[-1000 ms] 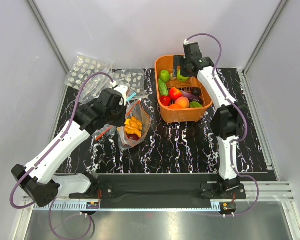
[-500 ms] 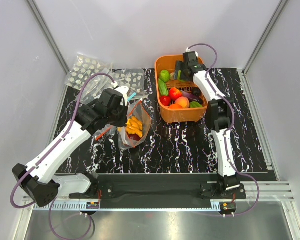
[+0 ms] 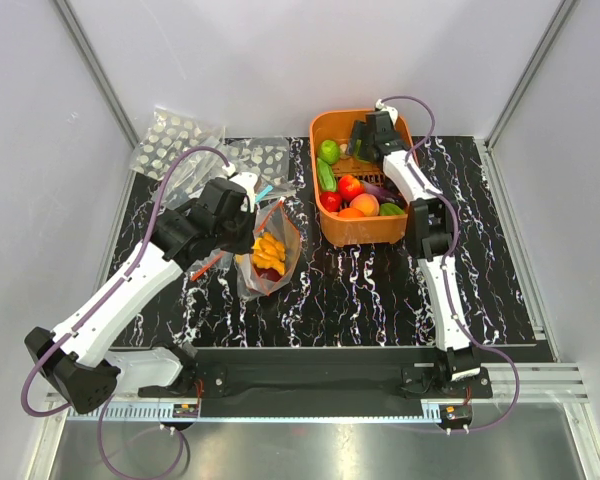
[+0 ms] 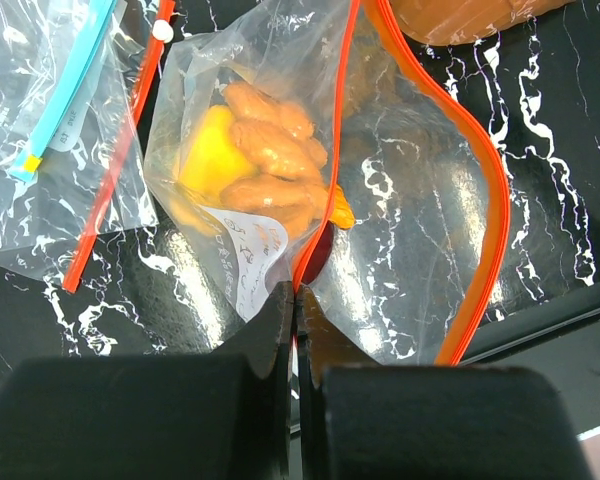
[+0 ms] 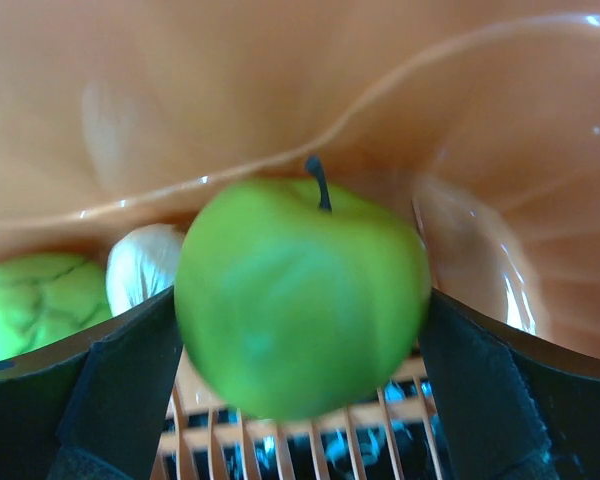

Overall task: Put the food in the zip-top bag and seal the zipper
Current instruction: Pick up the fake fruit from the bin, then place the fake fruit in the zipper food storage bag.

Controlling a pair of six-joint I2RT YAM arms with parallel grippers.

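Note:
The clear zip-top bag (image 3: 272,258) lies left of the orange basket (image 3: 323,125), mouth open. In the left wrist view the bag (image 4: 410,200) holds orange pieces (image 4: 270,150), a yellow pepper (image 4: 212,160) and a dark red piece (image 4: 320,250). My left gripper (image 3: 248,238) is shut on the red-orange zipper (image 4: 485,190) at the near edge of the mouth (image 4: 298,295). My right gripper (image 3: 364,148) is down in the basket's far end. In the right wrist view its fingers (image 5: 130,390) touch both sides of a blurred green apple (image 5: 300,290).
The basket holds another green apple (image 3: 328,151), a cucumber (image 3: 326,176), tomatoes (image 3: 350,186), an orange piece (image 3: 364,204) and dark purple ones (image 3: 385,188). A blue-stripped bag (image 4: 65,90) and white-dotted bags (image 3: 170,135) lie at the far left. Grey walls enclose the mat.
My right gripper has come down into the basket's far end and now has the green apple between its fingers. The left gripper and the bag have not moved.

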